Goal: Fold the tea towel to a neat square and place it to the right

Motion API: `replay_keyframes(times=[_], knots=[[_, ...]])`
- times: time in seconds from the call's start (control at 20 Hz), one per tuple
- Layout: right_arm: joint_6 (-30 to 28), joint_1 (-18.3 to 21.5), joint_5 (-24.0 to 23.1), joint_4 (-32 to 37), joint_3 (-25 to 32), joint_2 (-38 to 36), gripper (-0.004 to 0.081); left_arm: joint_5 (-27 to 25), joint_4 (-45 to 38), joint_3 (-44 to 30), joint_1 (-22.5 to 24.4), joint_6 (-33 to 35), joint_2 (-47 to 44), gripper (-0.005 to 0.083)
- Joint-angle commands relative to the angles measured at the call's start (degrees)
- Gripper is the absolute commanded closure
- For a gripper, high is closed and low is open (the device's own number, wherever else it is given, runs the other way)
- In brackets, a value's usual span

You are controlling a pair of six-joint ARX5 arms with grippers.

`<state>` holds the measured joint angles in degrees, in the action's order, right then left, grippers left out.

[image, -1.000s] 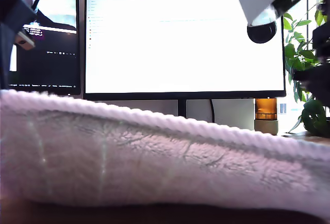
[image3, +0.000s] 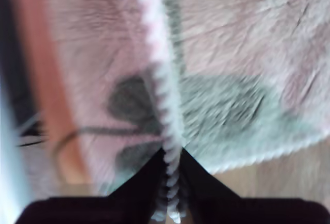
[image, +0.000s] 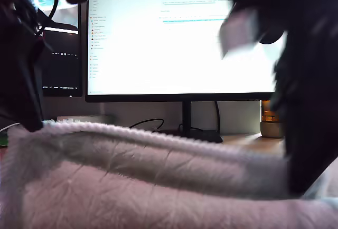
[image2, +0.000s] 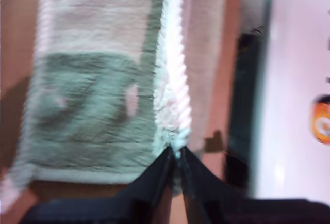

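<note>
Our first pincer [image2: 176, 154] and our second pincer [image3: 172, 157] each pinch the ribbed trim [image2: 172, 79] of the tea towel [image: 158, 187], which lies across the bench [image3: 299, 182] before the monitor [image: 179, 44].

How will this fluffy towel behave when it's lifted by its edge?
Probably floppy: the tea towel drapes down from the edge pinched by my first gripper and my second gripper. Likely light: narrow jaws alone hold its ribbed trim. The plush pile should resist slipping.
</note>
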<state>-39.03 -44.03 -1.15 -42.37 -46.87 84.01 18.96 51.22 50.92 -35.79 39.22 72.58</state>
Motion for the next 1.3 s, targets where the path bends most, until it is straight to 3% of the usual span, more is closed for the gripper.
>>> replay_keyframes(times=[0.0,0.3,0.75,1.05,1.25], knots=[[-0.22,0.87,-0.96,2.10,-3.15,1.49,0.0781,0.07,-1.79,-0.17,1.36,0.26,1.33,0.0795],[-1.92,6.54,-0.83,2.47,-11.56,7.87,0.0781,0.09,-8.09,-0.17,6.40,0.24,7.23,0.0795],[-1.62,7.78,-0.22,4.76,-12.24,12.15,0.0781,0.26,-12.31,-0.17,9.99,-0.22,10.73,0.0788],[0.24,7.04,0.13,7.34,-12.24,12.15,0.0775,0.22,-12.26,-0.17,10.19,-0.37,10.73,0.0527],[0.33,6.88,0.15,7.19,-12.24,12.15,0.0761,-0.98,-12.81,-0.17,10.58,-0.42,10.71,0.0499]])
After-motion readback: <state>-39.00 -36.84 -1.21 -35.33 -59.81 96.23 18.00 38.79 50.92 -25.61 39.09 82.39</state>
